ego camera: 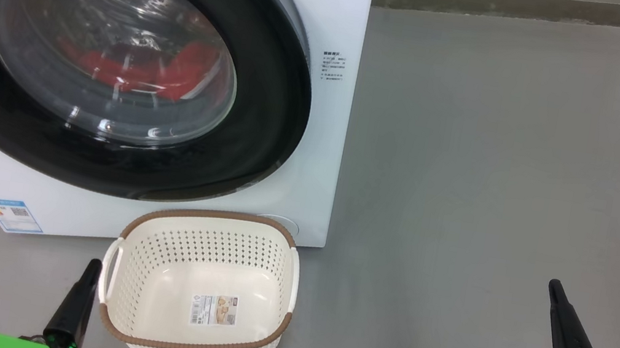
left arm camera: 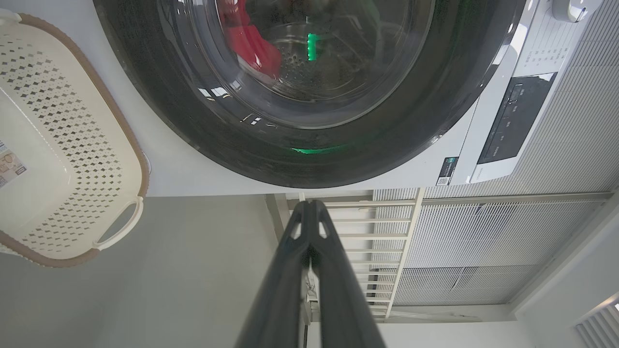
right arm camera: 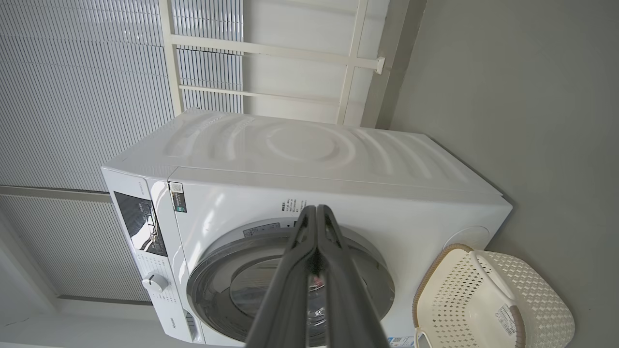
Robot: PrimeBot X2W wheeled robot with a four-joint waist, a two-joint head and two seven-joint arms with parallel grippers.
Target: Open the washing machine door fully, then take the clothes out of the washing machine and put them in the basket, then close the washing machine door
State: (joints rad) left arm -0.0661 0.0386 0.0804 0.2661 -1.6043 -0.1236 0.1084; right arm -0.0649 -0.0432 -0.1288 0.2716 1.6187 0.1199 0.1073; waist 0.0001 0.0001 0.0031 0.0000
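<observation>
Left gripper [ego camera: 92, 268] low at the left of the head view, fingers pressed together with nothing between them. Tip pointing up, just beside the left handle [ego camera: 109, 268] of the basket [ego camera: 210, 214]; contact not clear from here. From the left wrist, closed fingers aimed toward the lower edge of the washer [ego camera: 345, 11], apart from it.

Right gripper [ego camera: 555, 289] low at the right, likewise pressed together and empty (one dark spike over bare grey floor [ego camera: 504, 167]), well apart from basket and washer alike. From the right wrist, tip lined up over the upper rim of the door [ego camera: 273, 131].

Basket upright on the floor, just in front of the washer's lower right corner, open side up, a sticker [ego camera: 214, 310] on its bottom.

Door slightly ajar, its right side standing off the washer front, with a glossy black rim all round and a clear glass bowl in the middle. Clothes [ego camera: 176, 75] red behind the glass, lying low in the drum. Dark panel [right arm camera: 140, 224] and round knob [right arm camera: 154, 281] at the washer's top, seen from the right wrist.
</observation>
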